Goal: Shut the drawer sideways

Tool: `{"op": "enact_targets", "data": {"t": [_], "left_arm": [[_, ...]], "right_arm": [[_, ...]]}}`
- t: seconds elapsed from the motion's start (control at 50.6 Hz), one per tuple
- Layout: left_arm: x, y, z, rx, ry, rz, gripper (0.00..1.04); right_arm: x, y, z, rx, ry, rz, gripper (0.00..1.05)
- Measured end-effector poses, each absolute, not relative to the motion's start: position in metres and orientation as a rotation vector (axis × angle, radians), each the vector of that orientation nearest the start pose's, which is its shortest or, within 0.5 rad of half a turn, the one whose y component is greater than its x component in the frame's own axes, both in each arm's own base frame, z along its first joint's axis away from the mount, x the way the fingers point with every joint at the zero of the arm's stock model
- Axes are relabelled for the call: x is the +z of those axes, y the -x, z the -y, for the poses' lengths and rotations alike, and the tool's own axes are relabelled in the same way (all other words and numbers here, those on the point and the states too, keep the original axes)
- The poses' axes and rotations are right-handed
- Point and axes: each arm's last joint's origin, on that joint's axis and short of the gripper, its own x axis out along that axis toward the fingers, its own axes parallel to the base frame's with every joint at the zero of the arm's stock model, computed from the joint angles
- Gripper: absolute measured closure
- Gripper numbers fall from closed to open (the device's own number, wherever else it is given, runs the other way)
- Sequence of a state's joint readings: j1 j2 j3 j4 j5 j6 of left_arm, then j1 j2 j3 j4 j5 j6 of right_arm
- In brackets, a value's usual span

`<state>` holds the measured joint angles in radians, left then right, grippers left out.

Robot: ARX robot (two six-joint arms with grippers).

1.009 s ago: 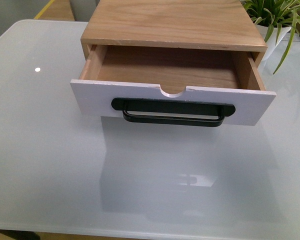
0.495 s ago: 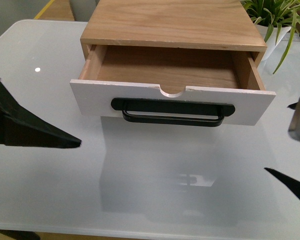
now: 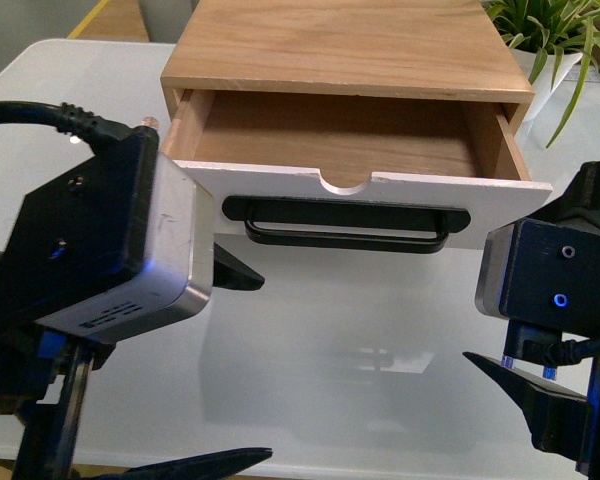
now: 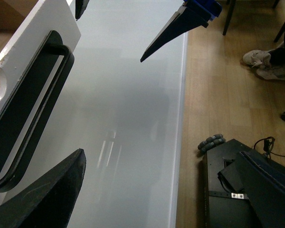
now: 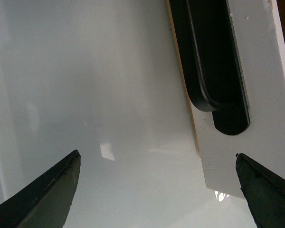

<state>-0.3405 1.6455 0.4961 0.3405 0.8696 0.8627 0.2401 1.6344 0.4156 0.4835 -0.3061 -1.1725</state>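
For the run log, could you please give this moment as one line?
drawer: open; left pincer: open, near drawer; right pincer: open, near drawer; contact: none seen

Front overview; wrist close-ups sharing drawer (image 3: 380,190)

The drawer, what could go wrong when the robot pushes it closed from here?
1. The open left gripper has a finger close to the black handle and may snag it.
2. A push at one end could skew the drawer and jam it in the wooden box.
3. The box may slide on the glossy table.
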Motion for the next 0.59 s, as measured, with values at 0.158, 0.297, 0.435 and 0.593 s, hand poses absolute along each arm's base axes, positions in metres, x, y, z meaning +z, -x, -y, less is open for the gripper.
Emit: {"op": "enact_targets", "data": {"t": [0.158, 0.297, 0.435, 0.593], "left_arm": [[0.102, -0.24, 0.112, -1.398, -0.488, -0.276, 0.09], [0.1, -0.246, 0.117, -1.4, -0.485, -0.278, 0.09], [0.098, -0.251, 0.12, -1.401, -0.481, -0.285, 0.09], [0.096, -0.261, 0.124, -1.39, -0.479, -0.293, 0.09]], "right_arm": [[0.093, -0.243, -0.071, 0.905, 1.065, -0.338, 0.09], [0.092, -0.245, -0.074, 0.916, 1.065, -0.333, 0.09], [0.091, -0.247, -0.076, 0.927, 1.069, -0.33, 0.09], [0.089, -0.251, -0.079, 0.941, 1.078, -0.326, 0.09]]}}
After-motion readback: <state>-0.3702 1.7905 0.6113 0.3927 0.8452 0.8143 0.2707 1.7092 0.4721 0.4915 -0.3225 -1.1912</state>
